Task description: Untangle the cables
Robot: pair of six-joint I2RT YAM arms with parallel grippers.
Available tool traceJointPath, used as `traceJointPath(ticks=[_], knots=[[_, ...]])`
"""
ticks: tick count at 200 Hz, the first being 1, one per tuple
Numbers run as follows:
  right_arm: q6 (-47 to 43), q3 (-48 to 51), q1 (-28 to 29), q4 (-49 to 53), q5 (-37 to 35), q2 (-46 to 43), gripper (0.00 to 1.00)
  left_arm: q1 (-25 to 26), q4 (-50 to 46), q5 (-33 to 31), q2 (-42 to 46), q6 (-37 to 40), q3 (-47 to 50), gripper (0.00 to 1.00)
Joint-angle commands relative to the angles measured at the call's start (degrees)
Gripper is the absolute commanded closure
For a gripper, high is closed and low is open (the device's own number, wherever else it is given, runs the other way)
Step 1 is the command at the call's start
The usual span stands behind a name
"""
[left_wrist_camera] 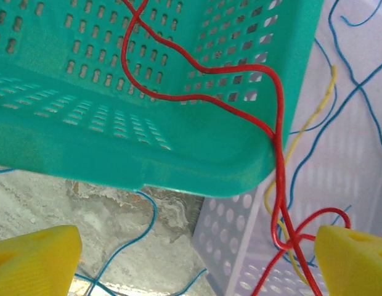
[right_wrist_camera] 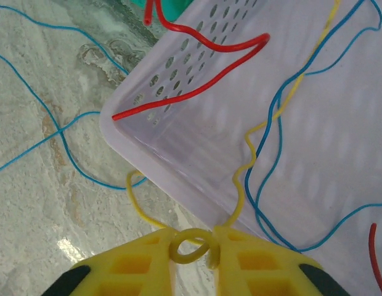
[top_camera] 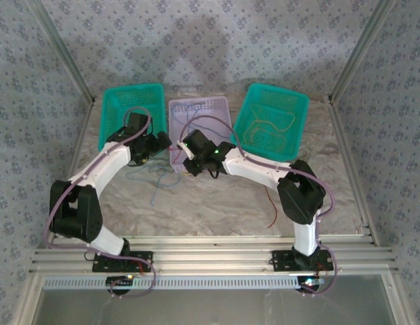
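Note:
The cables are thin red, blue and yellow wires tangled in and around a lilac basket (top_camera: 218, 108). My right gripper (right_wrist_camera: 192, 245) is shut on a small loop of the yellow cable (right_wrist_camera: 241, 176), just outside the lilac basket's (right_wrist_camera: 178, 163) corner. A red cable (right_wrist_camera: 197, 92) and blue cables (right_wrist_camera: 271, 123) cross that basket. My left gripper (left_wrist_camera: 197, 262) is open beside the teal basket (left_wrist_camera: 117, 142). A red cable (left_wrist_camera: 203, 95) runs from that basket down to a loop against the right finger (left_wrist_camera: 354, 259). From above, both grippers (top_camera: 162, 143) (top_camera: 185, 161) meet at the lilac basket's near left corner.
Two teal baskets (top_camera: 132, 95) (top_camera: 272, 95) flank the lilac one; the right one holds a yellowish cable (top_camera: 271, 128). A blue cable (top_camera: 156, 186) trails over the marbled table, and a red cable (top_camera: 271, 206) lies near the right arm. Patterned walls enclose the table.

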State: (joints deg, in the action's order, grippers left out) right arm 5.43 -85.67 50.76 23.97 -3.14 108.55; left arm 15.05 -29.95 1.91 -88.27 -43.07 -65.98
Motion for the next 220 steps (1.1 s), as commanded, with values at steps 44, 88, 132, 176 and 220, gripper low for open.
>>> traceJointPath(ticks=[44,88,132,176,220], knots=[[-0.23,-4.38,-0.29,3.84,1.01,-6.29,1.00,1.45,-1.31,-3.08,-7.16,0.59,-8.60,0.07],[-1.13,-3.11,-1.50,5.34,-1.88,-17.10,1.00,2.83,-2.30,-4.08,-10.16,1.64,-11.36,0.19],[-1.26,0.28,-6.30,6.17,-2.18,-26.00,1.00,3.58,-3.56,-5.62,-8.67,2.29,-10.84,0.24],[4.87,2.56,-23.59,5.15,0.25,-29.23,1.00,4.61,-5.15,-6.28,-7.95,2.79,-12.28,0.28],[9.02,1.30,-34.74,3.10,2.67,-22.58,1.00,7.63,-8.56,-9.55,-8.23,3.54,-16.72,0.24]])
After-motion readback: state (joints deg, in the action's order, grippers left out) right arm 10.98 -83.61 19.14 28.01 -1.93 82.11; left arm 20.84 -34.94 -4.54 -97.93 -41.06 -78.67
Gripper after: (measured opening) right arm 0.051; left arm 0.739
